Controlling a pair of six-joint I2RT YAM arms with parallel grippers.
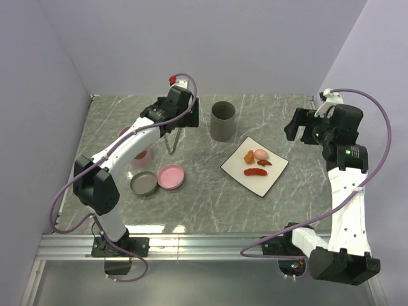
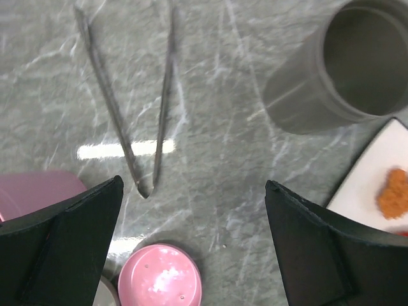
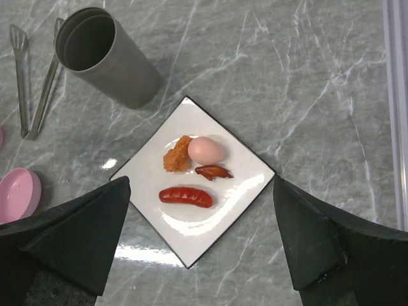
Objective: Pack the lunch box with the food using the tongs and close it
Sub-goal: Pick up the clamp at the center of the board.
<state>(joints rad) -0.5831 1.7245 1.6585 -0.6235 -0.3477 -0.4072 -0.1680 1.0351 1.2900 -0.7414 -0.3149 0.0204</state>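
The slim metal tongs (image 2: 127,108) lie flat on the marble table, joined end toward my left gripper (image 2: 194,185), which hovers open just short of them with nothing between its fingers. The food sits on a white square plate (image 3: 229,210): a pale pink egg-like ball (image 3: 205,150), a red sausage (image 3: 185,196), an orange fried bit (image 3: 177,154) and a dark brown piece (image 3: 213,171). My right gripper (image 3: 201,185) hangs open above that plate, holding nothing. The pink lunch box (image 1: 141,157) is half hidden under the left arm.
A tall grey cup (image 1: 222,120) stands between the tongs (image 1: 171,144) and the plate (image 1: 271,178). A round pink lid-like piece (image 1: 171,176) and a round grey one (image 1: 144,183) lie in front of the lunch box. Walls close the table on three sides.
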